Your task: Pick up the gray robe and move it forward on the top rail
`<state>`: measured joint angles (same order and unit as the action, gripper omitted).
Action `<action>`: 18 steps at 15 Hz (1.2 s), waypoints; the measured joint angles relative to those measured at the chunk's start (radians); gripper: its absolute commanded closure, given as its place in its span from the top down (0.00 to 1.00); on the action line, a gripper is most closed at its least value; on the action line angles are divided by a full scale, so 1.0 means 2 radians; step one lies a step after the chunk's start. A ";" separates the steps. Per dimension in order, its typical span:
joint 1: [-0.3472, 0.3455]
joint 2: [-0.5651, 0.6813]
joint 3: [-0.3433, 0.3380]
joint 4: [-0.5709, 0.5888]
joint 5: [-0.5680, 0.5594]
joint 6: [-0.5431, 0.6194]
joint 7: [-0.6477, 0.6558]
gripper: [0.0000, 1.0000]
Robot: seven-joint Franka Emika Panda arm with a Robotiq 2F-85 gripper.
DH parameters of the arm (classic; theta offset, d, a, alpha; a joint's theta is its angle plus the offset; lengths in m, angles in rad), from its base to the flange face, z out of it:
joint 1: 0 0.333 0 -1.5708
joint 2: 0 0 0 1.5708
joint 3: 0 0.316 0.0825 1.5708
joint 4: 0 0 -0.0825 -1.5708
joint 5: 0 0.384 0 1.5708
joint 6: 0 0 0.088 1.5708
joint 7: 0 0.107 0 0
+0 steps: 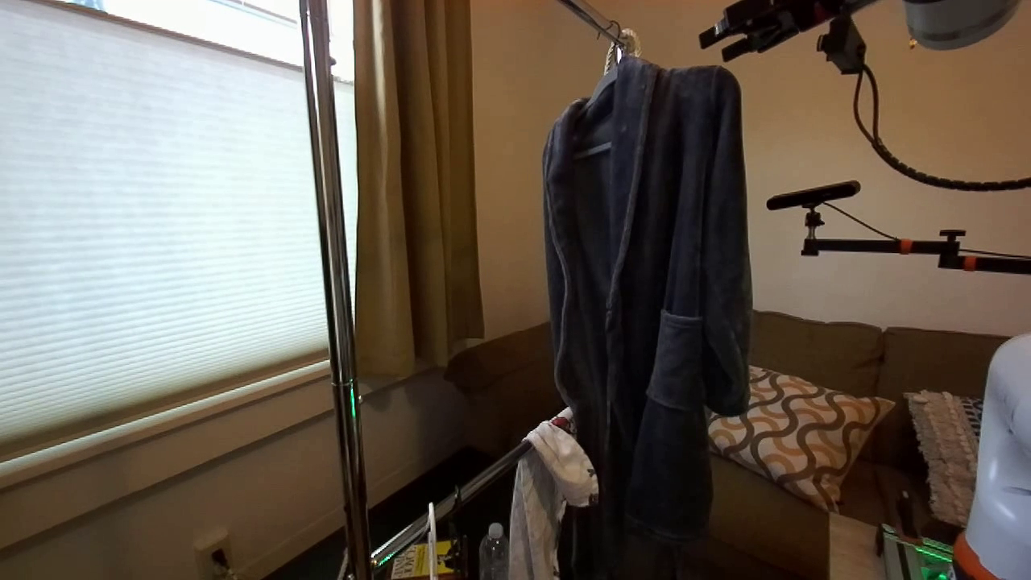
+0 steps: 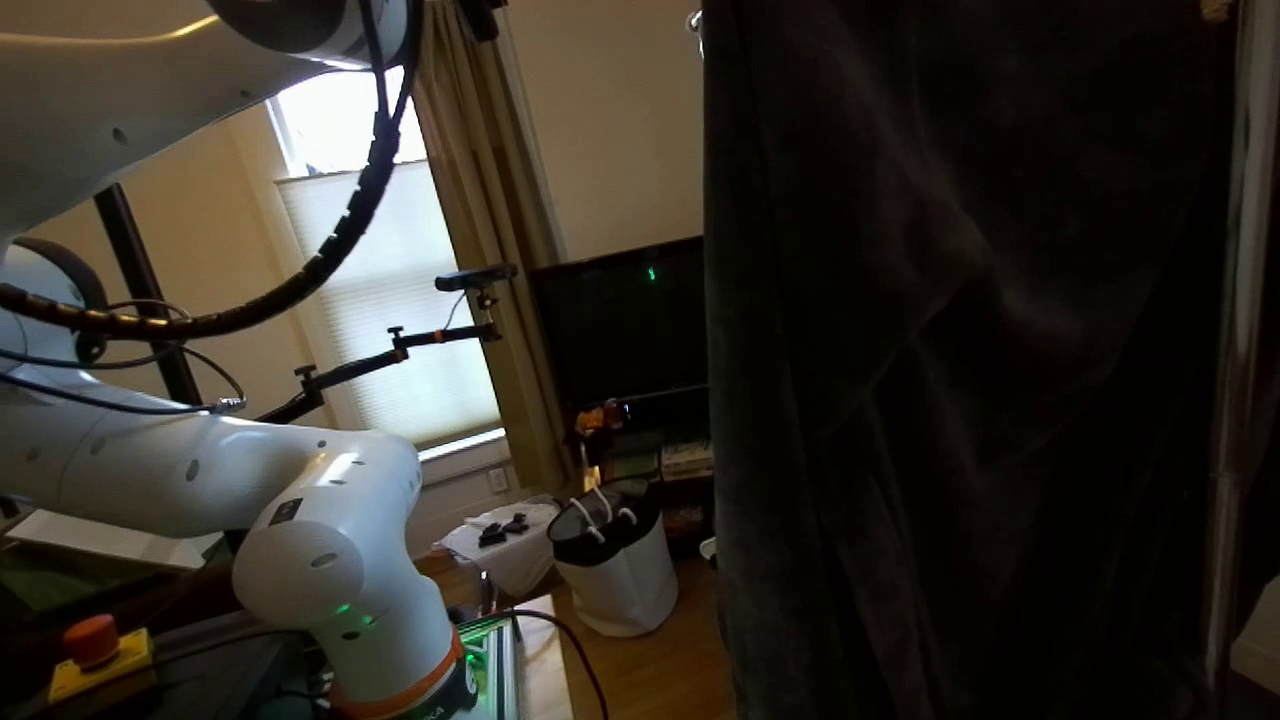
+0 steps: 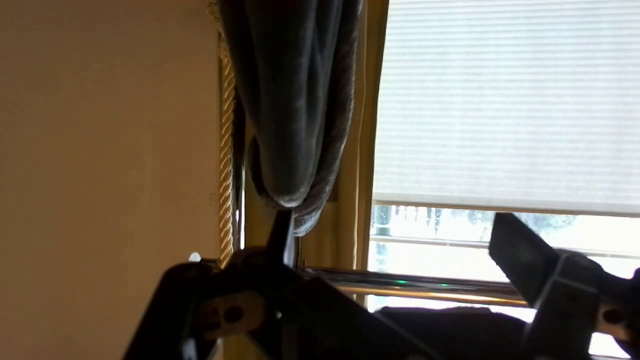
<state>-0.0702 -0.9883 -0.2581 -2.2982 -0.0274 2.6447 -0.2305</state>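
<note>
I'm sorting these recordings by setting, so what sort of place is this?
Probably a living room in a home: a brown sofa with a patterned cushion on it shows in an exterior view, and what looks like a television shows in an exterior view.

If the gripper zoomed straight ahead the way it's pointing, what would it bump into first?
Probably the shoulder of the gray robe: in the wrist view, one side of the open gripper lines up with it. But the top rail shows nearby, and depth is unclear.
</note>
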 measured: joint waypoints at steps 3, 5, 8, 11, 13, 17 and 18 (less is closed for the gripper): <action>-0.036 0.037 0.016 0.005 -0.001 0.054 0.046 1.00; -0.063 0.058 0.028 0.013 -0.001 0.085 0.076 1.00; -0.079 0.082 0.041 0.030 -0.001 0.093 0.093 1.00; -0.084 0.109 0.046 0.050 -0.001 0.091 0.101 1.00; -0.095 0.130 0.048 0.066 -0.001 0.086 0.108 0.93; -0.124 0.167 0.050 0.102 -0.011 0.033 0.112 0.51; -0.126 0.173 0.050 0.110 -0.015 0.017 0.112 0.42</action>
<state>-0.3231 -0.6425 -0.1572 -2.0790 -0.0575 2.6782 -0.0062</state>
